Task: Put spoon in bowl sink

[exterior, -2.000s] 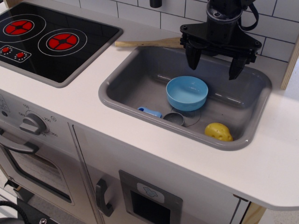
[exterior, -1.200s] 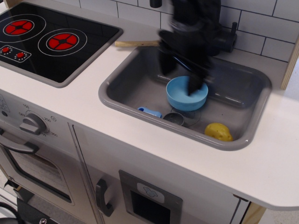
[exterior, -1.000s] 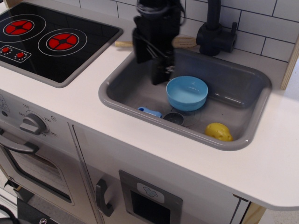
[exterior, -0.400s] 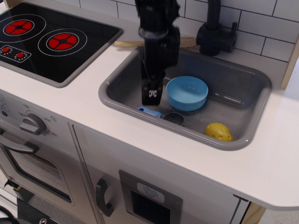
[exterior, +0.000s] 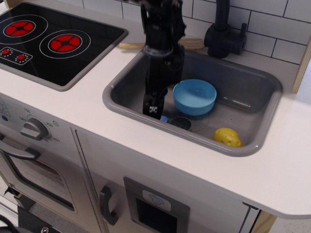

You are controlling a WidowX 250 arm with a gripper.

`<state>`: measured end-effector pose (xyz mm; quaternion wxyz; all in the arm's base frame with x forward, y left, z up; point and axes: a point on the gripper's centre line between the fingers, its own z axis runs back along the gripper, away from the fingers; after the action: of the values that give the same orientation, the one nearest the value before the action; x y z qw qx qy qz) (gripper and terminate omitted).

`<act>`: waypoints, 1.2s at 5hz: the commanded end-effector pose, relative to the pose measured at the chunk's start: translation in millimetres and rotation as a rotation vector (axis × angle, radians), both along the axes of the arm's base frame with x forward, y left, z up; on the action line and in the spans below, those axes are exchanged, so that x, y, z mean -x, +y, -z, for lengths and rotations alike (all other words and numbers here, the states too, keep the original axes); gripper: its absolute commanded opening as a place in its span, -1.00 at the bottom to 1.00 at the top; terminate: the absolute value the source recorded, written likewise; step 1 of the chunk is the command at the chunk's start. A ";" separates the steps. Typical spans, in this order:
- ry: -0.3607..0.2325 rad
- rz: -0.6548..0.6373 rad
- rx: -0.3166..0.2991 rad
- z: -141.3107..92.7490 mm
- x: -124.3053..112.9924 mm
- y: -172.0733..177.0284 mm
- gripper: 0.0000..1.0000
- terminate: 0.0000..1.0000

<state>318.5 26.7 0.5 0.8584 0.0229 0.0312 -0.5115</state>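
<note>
The grey sink (exterior: 121,99) is set in the white countertop. The light blue bowl (exterior: 194,96) stands upright in its middle. The spoon lies on the sink floor by the front wall: its dark grey scoop (exterior: 181,122) shows, and only a sliver of its blue handle (exterior: 165,118) shows. My gripper (exterior: 152,112) points down into the sink's front left, right over the handle and covering most of it. I see it edge-on, so the gap between the fingers is hidden. It is left of the bowl and apart from it.
A yellow lumpy object (exterior: 227,137) lies in the sink's front right corner. A long wooden utensil (exterior: 131,46) lies on the counter behind the sink. A black faucet (exterior: 223,36) stands at the back. A black stovetop (exterior: 43,41) is at the left.
My gripper swung from above the sink's back right to its left side, then came down to the blue handle at the front wall. The bowl, spoon and yellow object have not moved.
</note>
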 end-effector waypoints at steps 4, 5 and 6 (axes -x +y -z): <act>0.004 0.098 -0.040 18.1 -5.1 -12.5 1.00 -1.00; 0.014 0.114 -0.038 17.7 -3.4 -11.7 -1.00 -1.00; 0.053 0.124 -0.016 6.5 0.5 -8.6 -1.00 -1.00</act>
<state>314.0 17.1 -16.1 0.8301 0.0173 0.0515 -0.5549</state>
